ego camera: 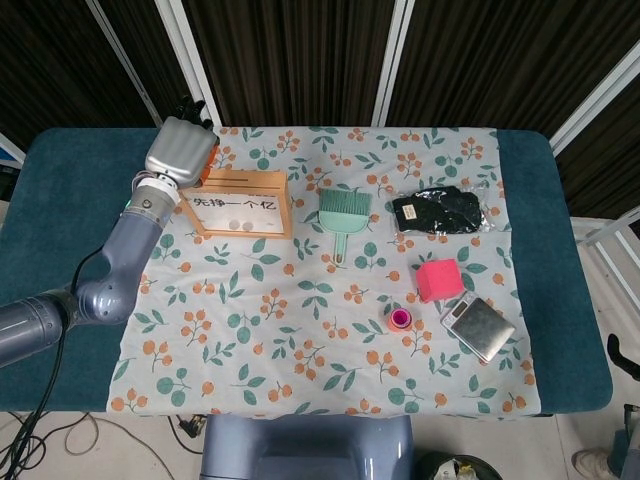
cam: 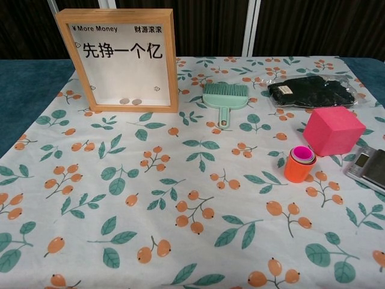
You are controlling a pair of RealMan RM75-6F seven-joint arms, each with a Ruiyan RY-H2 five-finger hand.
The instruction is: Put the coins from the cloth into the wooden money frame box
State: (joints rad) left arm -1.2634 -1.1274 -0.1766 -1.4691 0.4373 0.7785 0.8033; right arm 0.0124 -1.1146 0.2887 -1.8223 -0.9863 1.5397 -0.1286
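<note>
Dark curtains behind a worktop [ego camera: 60, 180] with a leafy cloth [ego camera: 320, 300]. Wooden money frame box [cam: 117, 60] stands at 10 o'clock, two coins [cam: 130, 102] inside. Left hand [ego camera: 180, 150] hovers at its left top corner, so the slot lies toward 3 o'clock. Fingers are hidden, can't tell its grip. No loose coins visible.

- Your left hand [ego camera: 180, 150] hangs over the far-left corner of the wooden money frame box [cam: 117, 59] — that upright box walls off the far left.
- Right of it, the green brush [cam: 224, 97] and black gloves [cam: 310, 90] line the far side.
- Pink cube [cam: 332, 130], stacked cups [cam: 299, 163] and scale [cam: 367, 167] crowd the right.
- The near and middle cloth [cam: 150, 198] lies open to you.
</note>
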